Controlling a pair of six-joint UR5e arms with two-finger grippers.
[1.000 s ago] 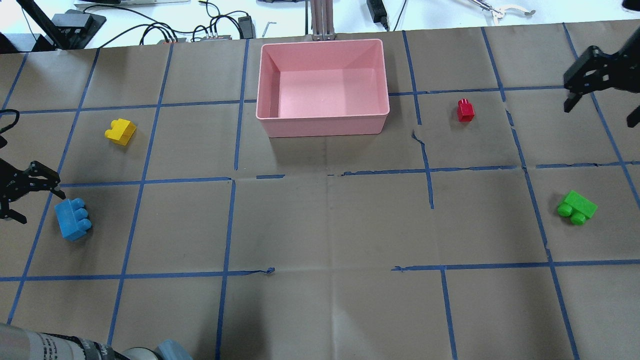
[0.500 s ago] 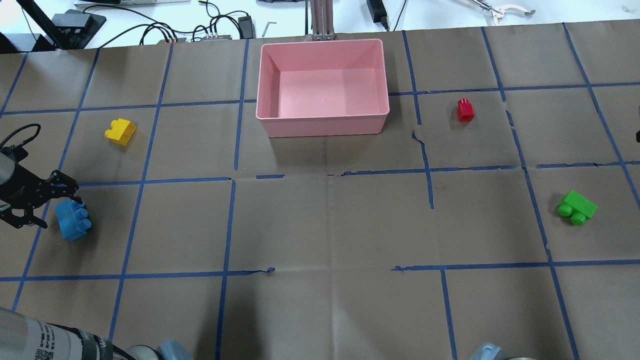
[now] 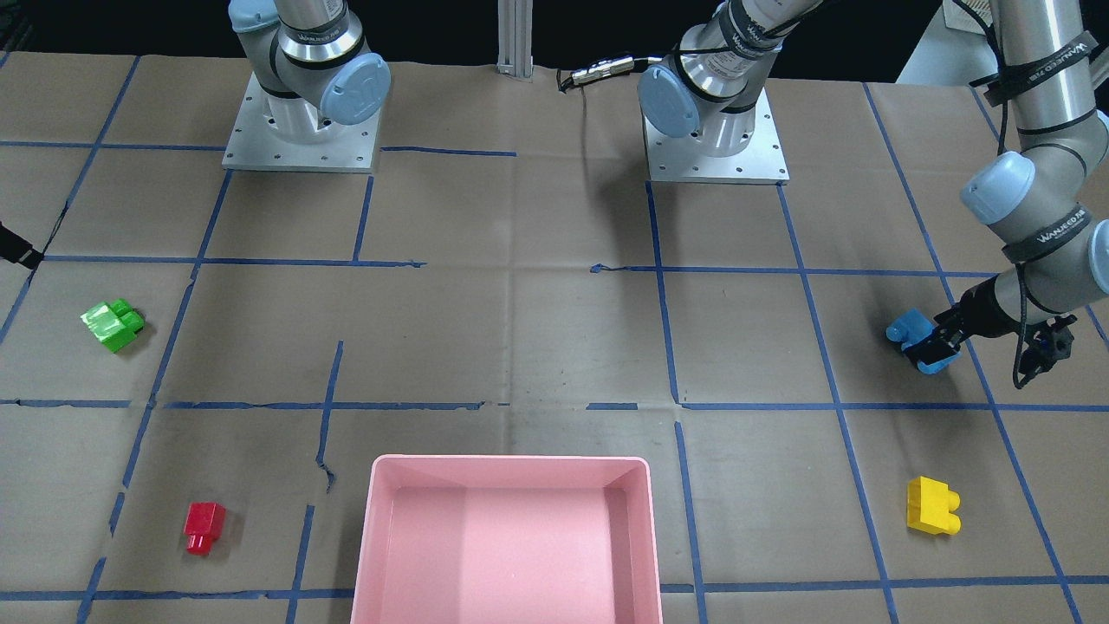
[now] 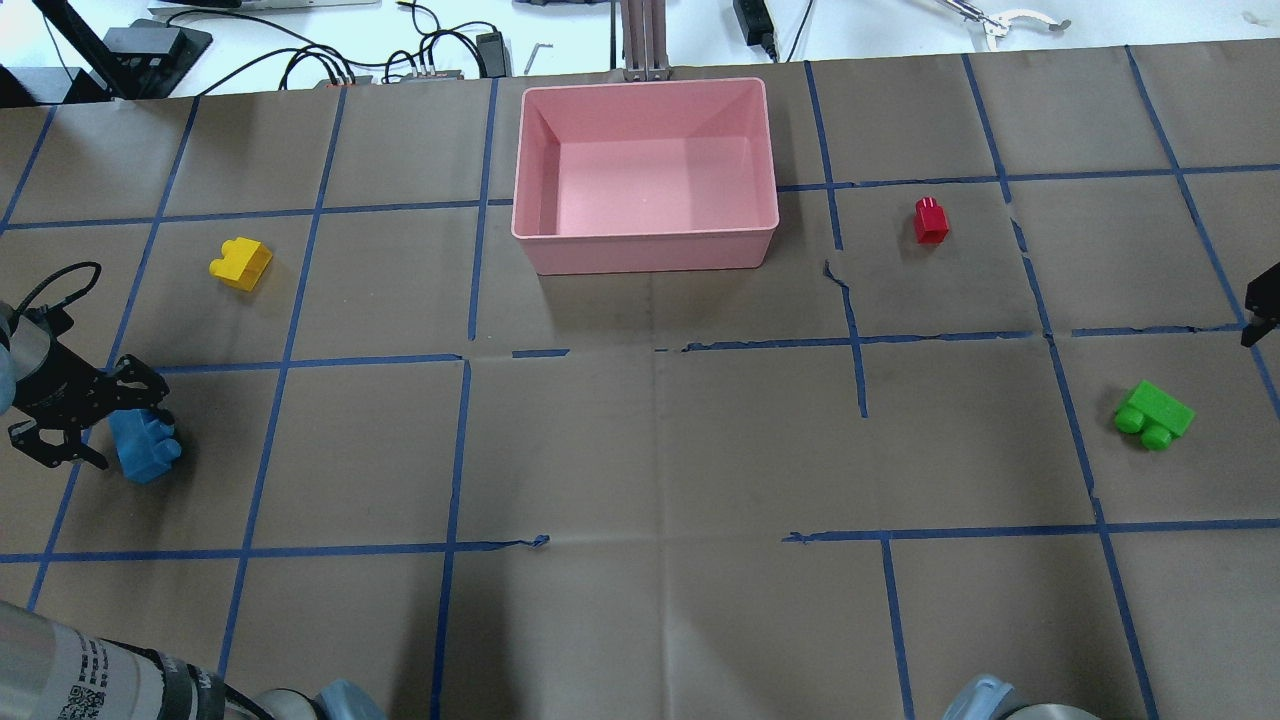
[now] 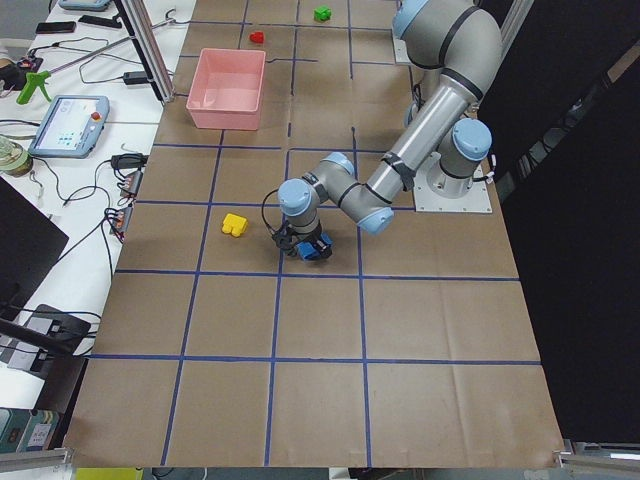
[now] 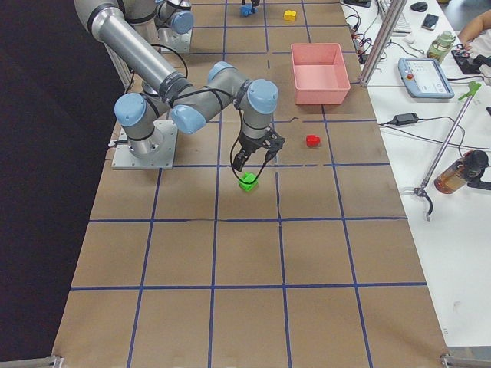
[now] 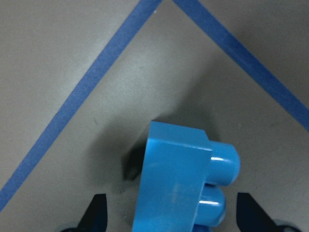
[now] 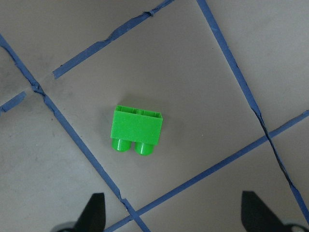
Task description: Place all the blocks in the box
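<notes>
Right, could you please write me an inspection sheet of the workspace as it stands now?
Surface: brown paper with a blue tape grid, torn in places.
Job's things: pink box holds no blocks; blue block, yellow block, red block and green block all lie on the paper.
Clutter: nothing seen.
Grippers: left gripper open, straddling the blue block; right gripper open, above the green block.
Cables: bundle beyond the table's far edge.
Surroundings: teach pendant on the side bench.

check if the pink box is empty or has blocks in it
Empty. The box shows only bare pink floor; the blue block, yellow block, red block and green block all lie outside it.
</notes>
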